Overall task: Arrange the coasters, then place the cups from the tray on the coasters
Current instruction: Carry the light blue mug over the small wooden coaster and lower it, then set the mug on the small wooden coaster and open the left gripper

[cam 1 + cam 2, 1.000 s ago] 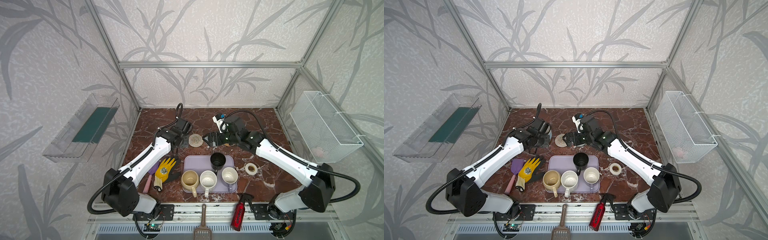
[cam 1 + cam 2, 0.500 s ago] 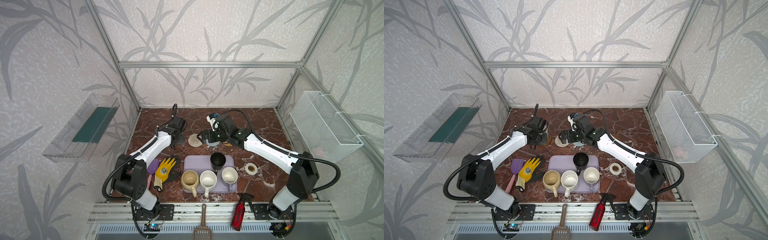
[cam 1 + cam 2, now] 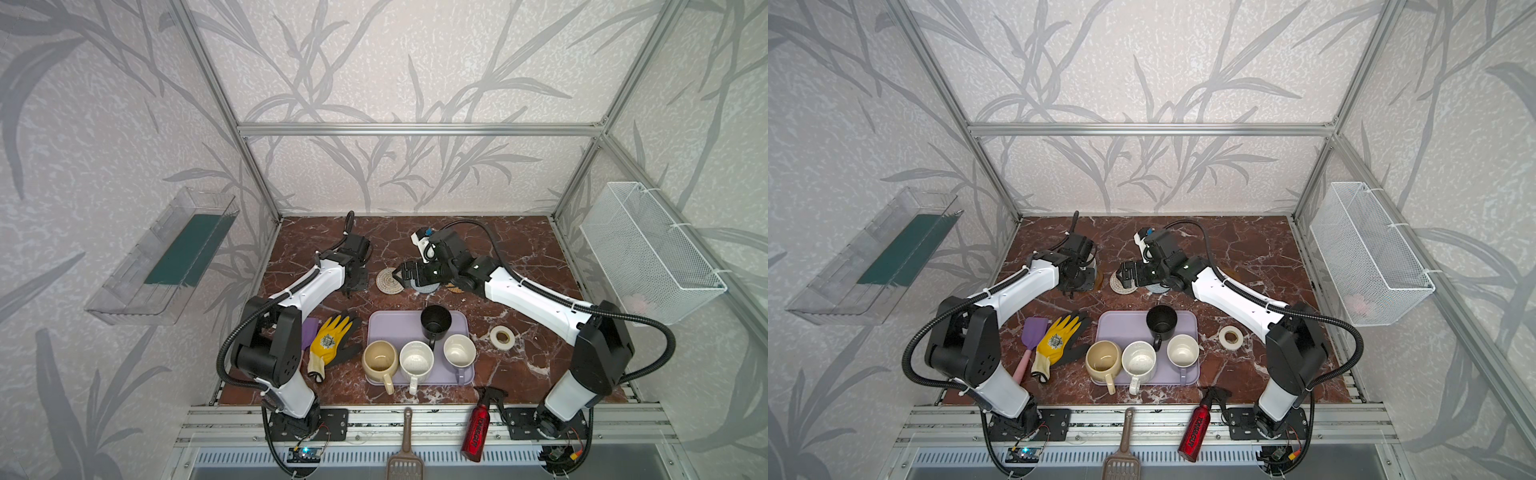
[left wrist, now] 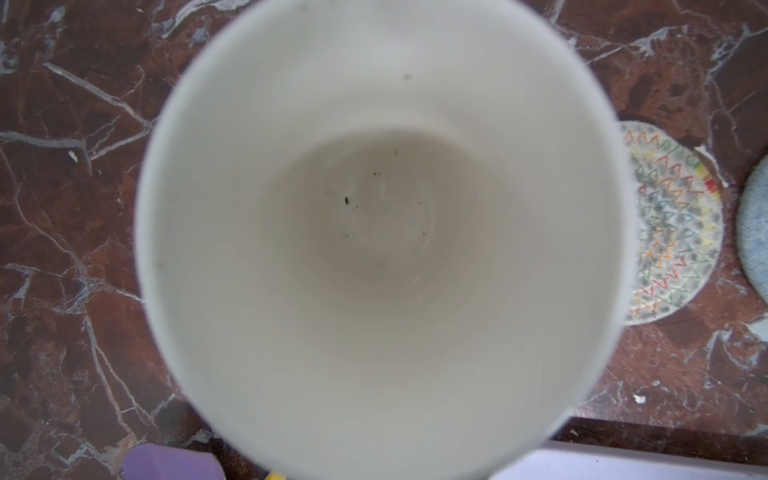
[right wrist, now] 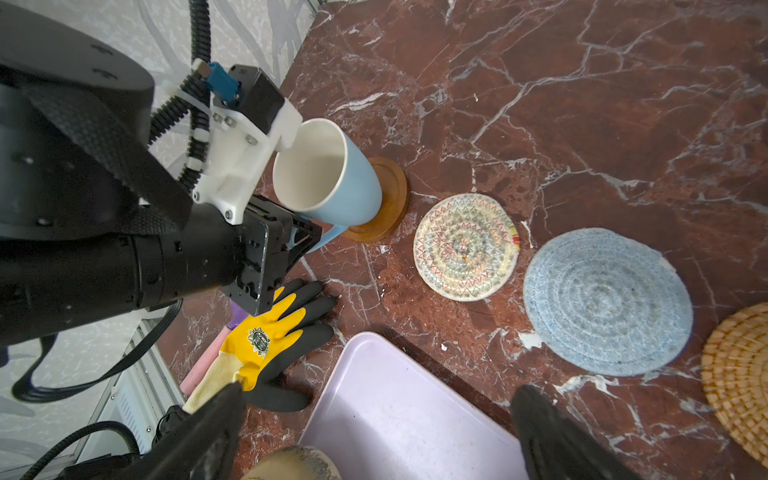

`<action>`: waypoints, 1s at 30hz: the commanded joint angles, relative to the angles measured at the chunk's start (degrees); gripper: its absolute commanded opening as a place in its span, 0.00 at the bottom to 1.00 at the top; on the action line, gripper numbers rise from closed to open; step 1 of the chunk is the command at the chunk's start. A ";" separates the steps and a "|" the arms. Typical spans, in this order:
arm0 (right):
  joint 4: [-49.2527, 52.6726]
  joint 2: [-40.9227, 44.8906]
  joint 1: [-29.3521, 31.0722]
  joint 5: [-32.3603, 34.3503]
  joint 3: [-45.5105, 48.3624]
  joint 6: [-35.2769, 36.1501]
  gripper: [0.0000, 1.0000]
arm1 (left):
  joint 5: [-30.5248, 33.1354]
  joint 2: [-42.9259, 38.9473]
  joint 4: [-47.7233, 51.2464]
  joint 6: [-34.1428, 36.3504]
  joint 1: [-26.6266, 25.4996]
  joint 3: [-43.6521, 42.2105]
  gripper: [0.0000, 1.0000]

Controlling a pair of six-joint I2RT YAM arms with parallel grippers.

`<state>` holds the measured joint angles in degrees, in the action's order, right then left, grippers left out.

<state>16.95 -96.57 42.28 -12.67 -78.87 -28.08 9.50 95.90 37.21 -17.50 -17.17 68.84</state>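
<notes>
The left tool (image 5: 297, 239), shut on the handle of the blue cup (image 5: 336, 187), has brought it onto the brown coaster (image 5: 395, 195) beneath, so the first placement looks nearly done, while the right tool (image 3: 402, 272) hangs wide and empty near the tray (image 3: 395, 328), where four cups (image 3: 416, 358) wait.

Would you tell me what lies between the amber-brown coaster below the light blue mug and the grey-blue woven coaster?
The cream woven coaster, stitched with coloured zigzags, lies flat between them, as the right wrist view shows.
</notes>
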 commanded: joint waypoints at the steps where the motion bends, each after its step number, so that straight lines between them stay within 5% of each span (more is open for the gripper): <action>1: -0.44 -2.57 0.27 -2.07 -1.24 -0.76 0.99 | 0.94 0.33 -2.65 1.19 0.46 2.18 0.00; 20: -0.26 -2.92 0.26 -2.36 -1.46 -0.57 0.99 | 0.65 3.74 0.21 1.58 1.13 2.87 0.00; 30: -0.33 -2.98 0.26 -2.36 -1.48 -0.65 0.99 | -0.20 3.75 1.15 0.54 1.35 3.02 0.16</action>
<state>16.64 -99.46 42.28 -14.63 -78.91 -28.75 9.28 99.15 36.62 -16.73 -16.12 70.74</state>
